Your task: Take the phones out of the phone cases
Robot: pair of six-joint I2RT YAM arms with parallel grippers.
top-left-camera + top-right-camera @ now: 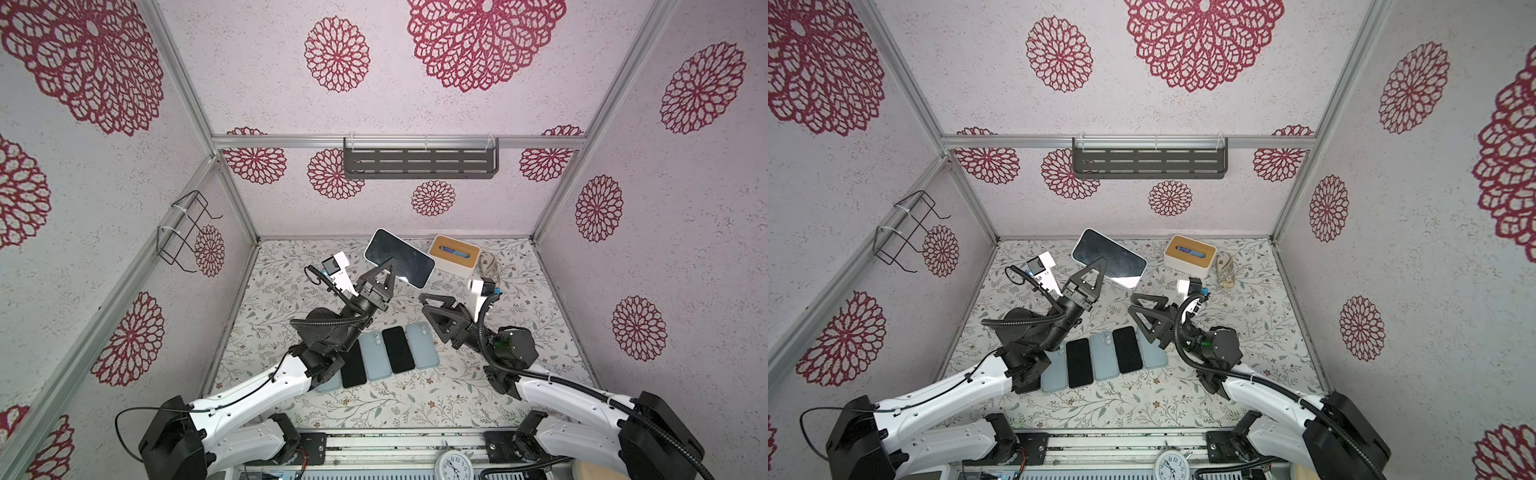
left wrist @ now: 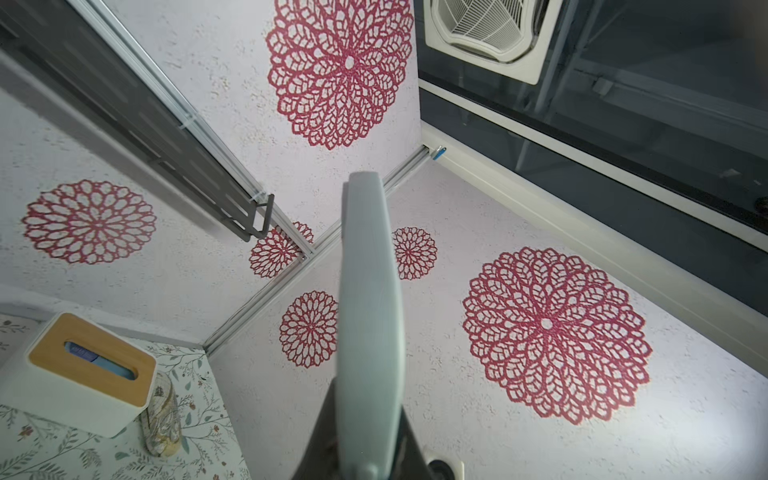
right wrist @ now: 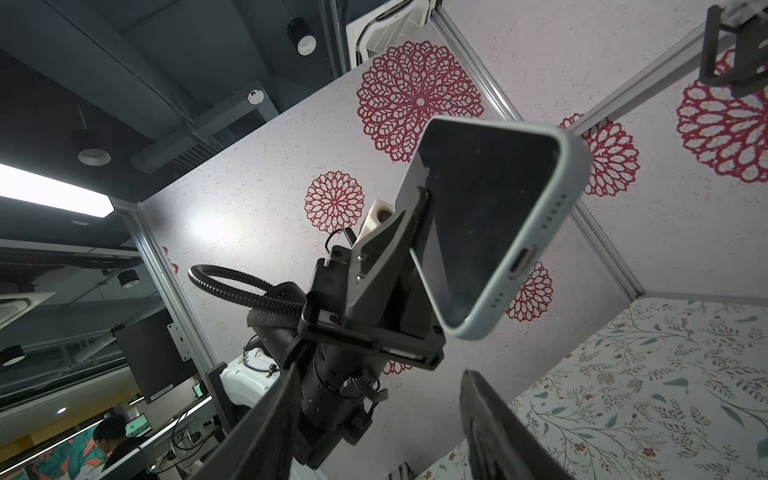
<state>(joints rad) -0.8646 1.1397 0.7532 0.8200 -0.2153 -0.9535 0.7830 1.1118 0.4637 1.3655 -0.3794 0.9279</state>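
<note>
- In both top views, the left end effector (image 1: 390, 262) (image 1: 1100, 265) pinches a long edge of the phone (image 1: 401, 257) (image 1: 1111, 254). The phone's dark screen faces up, it sits in its pale blue phone case (image 1: 420, 284) (image 1: 1133, 283), and it is raised above the bench (image 1: 415, 407). Just beside it, the right end effector (image 1: 426, 307) (image 1: 1137, 309) hangs with fingers spread, holding nothing. A row of phones (image 1: 399, 349) lies on the bench beneath both. The numerals on a clock (image 1: 454, 465) are too small to read.
- Left wrist view: the phone case (image 2: 370, 299), seen edge-on, juts from between the pressed-together fingers of the left end effector (image 2: 368, 411). A tissue box (image 2: 79, 374) sits on the bench beyond.
- Right wrist view: the spread right end effector (image 3: 378, 370) faces the phone (image 3: 490, 216). The port and speaker holes show through the phone case (image 3: 540, 232), and the left end effector (image 3: 419, 216) clamps its side.
</note>
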